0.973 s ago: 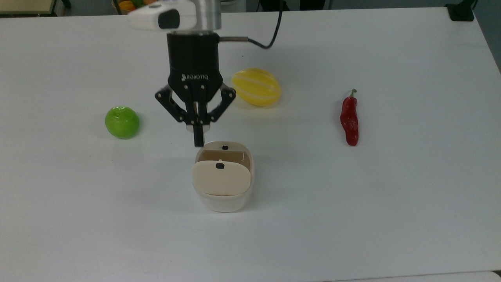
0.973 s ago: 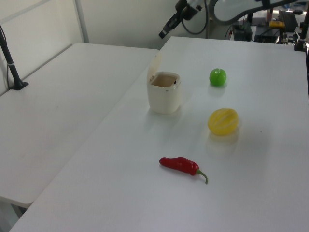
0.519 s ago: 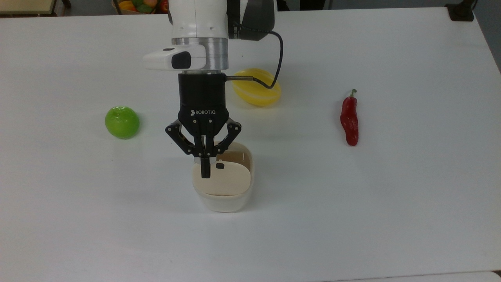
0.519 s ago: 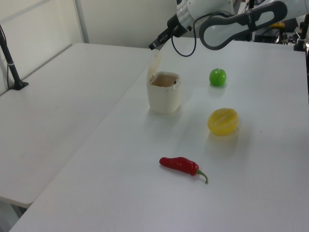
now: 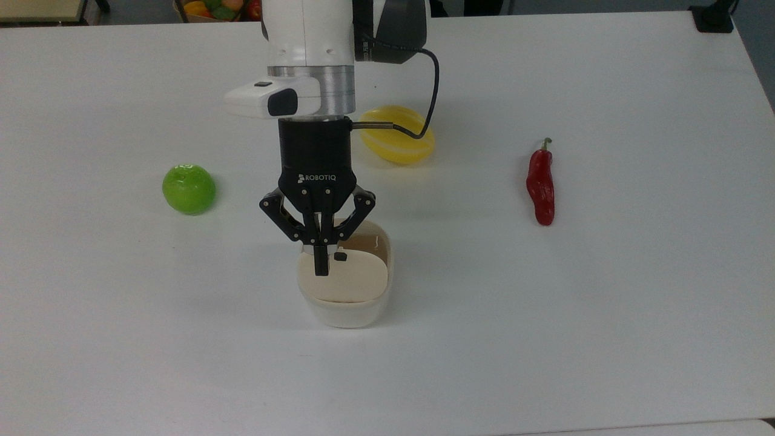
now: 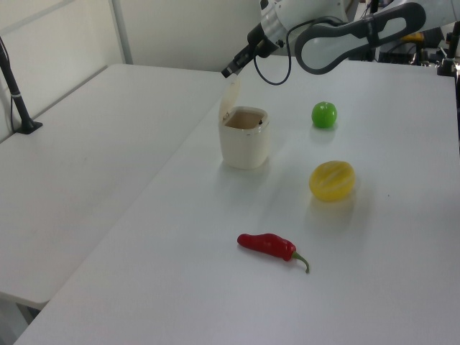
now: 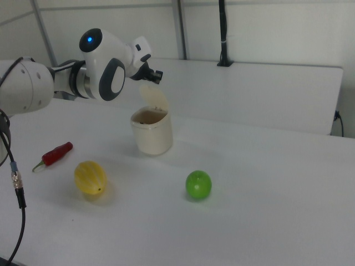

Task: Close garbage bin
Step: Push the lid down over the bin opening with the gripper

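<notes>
Centrally on the white surface (image 5: pixel 605 315) stands the garbage bin (image 5: pixel 346 306), a small cream tub whose beige lid (image 5: pixel 345 277) is swung up on its hinge. In the left view the lid (image 6: pixel 231 92) stands nearly upright above the left rim, leaving the brownish inside of the bin (image 6: pixel 244 136) open; the right view shows the same raised lid (image 7: pixel 153 97) over the tub (image 7: pixel 151 131).

The end effector (image 5: pixel 321 266) hangs over the bin with its two black fingers pressed together, nothing between them. Its tip lies against the lid's upper edge in the top view, just beside the small black button (image 5: pixel 340 256). In the left view the end effector (image 6: pixel 230 70) sits at the top of the lid, touching or nearly so; which cannot be told.

A green round fruit (image 5: pixel 189 189) lies well apart toward the top view's left. A yellow melon (image 5: pixel 396 134) sits behind the bin, partly hidden by the arm's black cable (image 5: pixel 431 85). A red chili pepper (image 5: pixel 540 186) lies well off toward the top view's right.
</notes>
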